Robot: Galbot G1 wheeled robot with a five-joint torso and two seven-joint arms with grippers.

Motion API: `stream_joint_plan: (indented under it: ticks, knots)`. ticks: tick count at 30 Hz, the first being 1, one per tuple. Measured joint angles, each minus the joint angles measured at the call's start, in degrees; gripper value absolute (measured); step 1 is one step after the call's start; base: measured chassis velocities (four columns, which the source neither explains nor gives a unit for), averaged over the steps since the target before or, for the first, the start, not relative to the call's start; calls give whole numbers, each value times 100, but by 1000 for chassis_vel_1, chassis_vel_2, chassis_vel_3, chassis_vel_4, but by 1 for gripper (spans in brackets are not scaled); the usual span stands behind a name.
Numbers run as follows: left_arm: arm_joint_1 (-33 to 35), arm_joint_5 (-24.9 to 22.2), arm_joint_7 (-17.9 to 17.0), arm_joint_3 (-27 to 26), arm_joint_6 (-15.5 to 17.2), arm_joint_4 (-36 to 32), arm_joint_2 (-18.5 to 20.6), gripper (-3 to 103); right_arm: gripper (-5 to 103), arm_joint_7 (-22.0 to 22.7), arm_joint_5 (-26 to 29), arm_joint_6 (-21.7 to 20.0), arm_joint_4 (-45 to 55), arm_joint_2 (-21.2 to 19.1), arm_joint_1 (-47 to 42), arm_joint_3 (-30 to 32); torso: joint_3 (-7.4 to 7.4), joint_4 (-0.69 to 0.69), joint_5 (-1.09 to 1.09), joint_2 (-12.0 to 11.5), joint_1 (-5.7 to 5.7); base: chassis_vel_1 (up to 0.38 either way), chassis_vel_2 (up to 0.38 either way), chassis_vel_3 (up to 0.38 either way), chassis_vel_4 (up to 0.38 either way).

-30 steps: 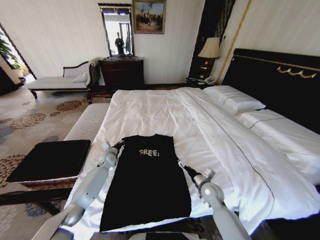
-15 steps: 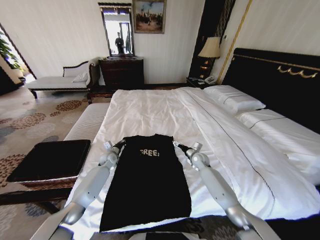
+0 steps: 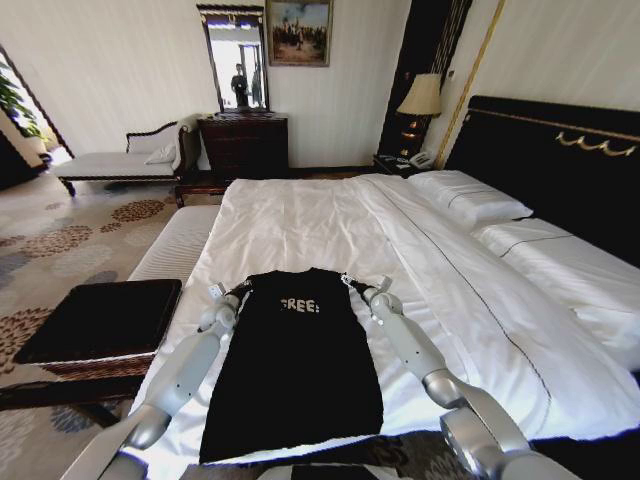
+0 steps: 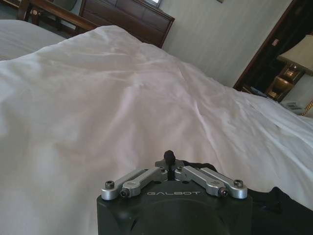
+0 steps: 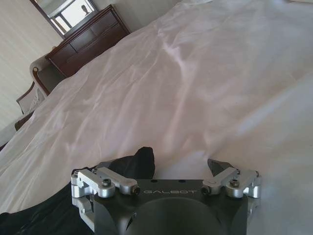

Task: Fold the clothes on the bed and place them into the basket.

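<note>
A wide white-sheeted bed [image 3: 300, 225] with a black headboard carries the black sleeveless top lettered "FREE!" [image 3: 295, 365], lying flat. The left gripper [image 3: 243, 287] looks closed at one shoulder corner; the right gripper [image 3: 347, 281], fingers spread, sits at the other. Uneven grips could drag the top askew or bunch sheet.

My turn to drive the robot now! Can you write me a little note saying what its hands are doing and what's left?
Left gripper: shut, at the black top's left shoulder.
Right gripper: open, at the right shoulder, not gripping yet.
The top lies flat and unfolded on the bed, lettering up.
The basket stands on a wooden stand, left of the bed.
Done: both grippers at the shoulders.
Left: grip, fold, put top in basket.
</note>
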Motion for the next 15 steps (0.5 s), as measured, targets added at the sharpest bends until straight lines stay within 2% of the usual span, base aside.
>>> stream_joint_plan:
  ticks: [5,6,7,11,13,14,15]
  knots:
    - [-9,-17,4,0,0,3,4,1,90,-22,37,-38,-44,26,24,-29,0,2,0,0,0,0,0,0,0]
    - [-14,-25,4,0,0,2,4,1,79,-26,40,-50,-74,36,33,-58,0,2,0,0,0,0,0,0,0]
    - [-16,-28,4,0,0,2,4,1,79,-28,39,-51,-87,42,35,-70,0,2,0,0,0,0,0,0,0]
    - [-20,-39,4,1,1,19,-16,1,57,-37,28,-39,-132,99,51,-96,0,2,1,0,0,0,0,0,0]
    - [-19,-39,3,1,1,23,-18,1,57,-37,2,-24,-146,106,58,-97,0,2,0,0,0,0,0,0,0]
    - [-10,-40,2,0,1,29,-16,1,52,-40,-96,50,-212,125,79,-101,0,2,0,0,0,0,0,0,0]
    - [-10,-40,2,0,1,29,-16,1,52,-40,-96,50,-212,125,79,-101,0,2,0,0,0,0,0,0,0]
